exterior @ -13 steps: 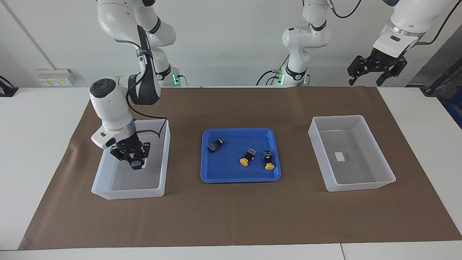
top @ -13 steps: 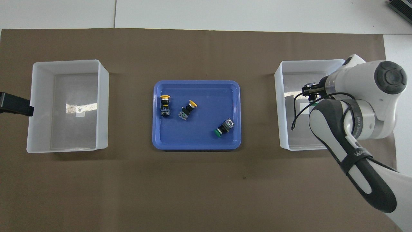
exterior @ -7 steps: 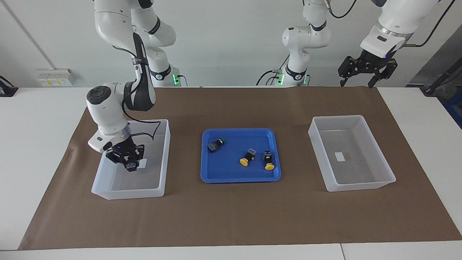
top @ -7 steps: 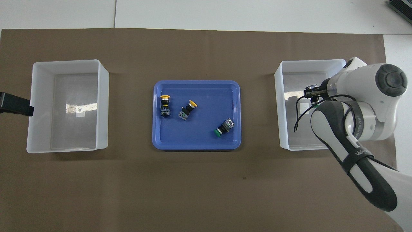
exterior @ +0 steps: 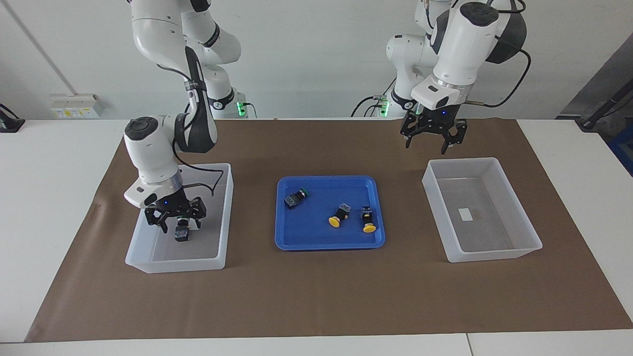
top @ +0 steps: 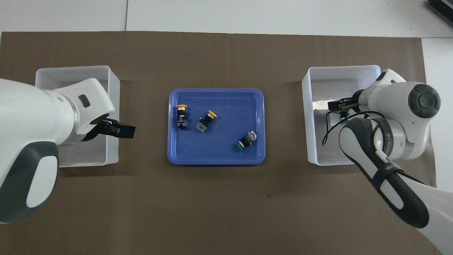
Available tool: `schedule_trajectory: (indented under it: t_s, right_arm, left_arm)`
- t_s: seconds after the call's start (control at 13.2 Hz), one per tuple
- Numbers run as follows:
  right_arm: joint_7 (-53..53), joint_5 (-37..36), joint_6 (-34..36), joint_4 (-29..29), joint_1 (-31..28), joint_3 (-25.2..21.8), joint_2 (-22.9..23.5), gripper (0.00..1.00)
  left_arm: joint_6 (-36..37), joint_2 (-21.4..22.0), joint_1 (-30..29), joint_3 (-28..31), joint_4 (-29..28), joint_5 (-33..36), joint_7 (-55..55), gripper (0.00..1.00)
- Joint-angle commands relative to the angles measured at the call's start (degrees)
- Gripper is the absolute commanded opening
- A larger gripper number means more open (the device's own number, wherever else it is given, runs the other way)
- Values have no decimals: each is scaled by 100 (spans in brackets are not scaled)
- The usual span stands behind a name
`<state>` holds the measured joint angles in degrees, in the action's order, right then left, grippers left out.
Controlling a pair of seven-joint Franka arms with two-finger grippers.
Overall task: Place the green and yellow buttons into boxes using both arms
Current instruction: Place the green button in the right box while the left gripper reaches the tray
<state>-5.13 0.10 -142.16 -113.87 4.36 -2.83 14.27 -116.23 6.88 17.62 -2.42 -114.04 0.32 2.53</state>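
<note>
My right gripper (exterior: 179, 221) is open low inside the box (exterior: 225, 212) at the right arm's end. A button with a grey-black body (exterior: 182, 234) lies on that box's floor just under the fingers, free of them. The gripper also shows in the overhead view (top: 339, 106). One green button (exterior: 295, 198) and two yellow buttons (exterior: 339, 216) (exterior: 367, 219) lie in the blue tray (exterior: 296, 242). My left gripper (exterior: 434, 141) is open and empty, raised over the mat beside the second box (exterior: 494, 163), which holds only its label.
The blue tray (top: 173, 156) sits mid-table between the two boxes on a brown mat (exterior: 316, 296). The left arm's body covers much of its box (top: 113, 81) from above. White table surrounds the mat.
My right gripper opened and let the button drop onto the box floor. My left arm swung in from the table's end to over the mat beside its box.
</note>
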Motion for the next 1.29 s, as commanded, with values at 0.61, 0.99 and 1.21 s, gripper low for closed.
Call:
schedule_trajectory:
  t_s: [0.61, 0.99, 1.21]
  right_arm:
    - [5183, 165, 1727, 1227, 1785, 72, 181, 100]
    - [6182, 447, 1307, 606, 2350, 72, 243, 100]
    - [6287, 946, 884, 419, 2472, 64, 401, 100]
  left_arm:
    - [-2973, -1803, 822, 93, -566, -76, 1757, 100]
    - [-3406, -2287, 919, 102, -549, -67, 2039, 93]
    - [-3468, -2323, 928, 93, -557, -67, 2243, 73]
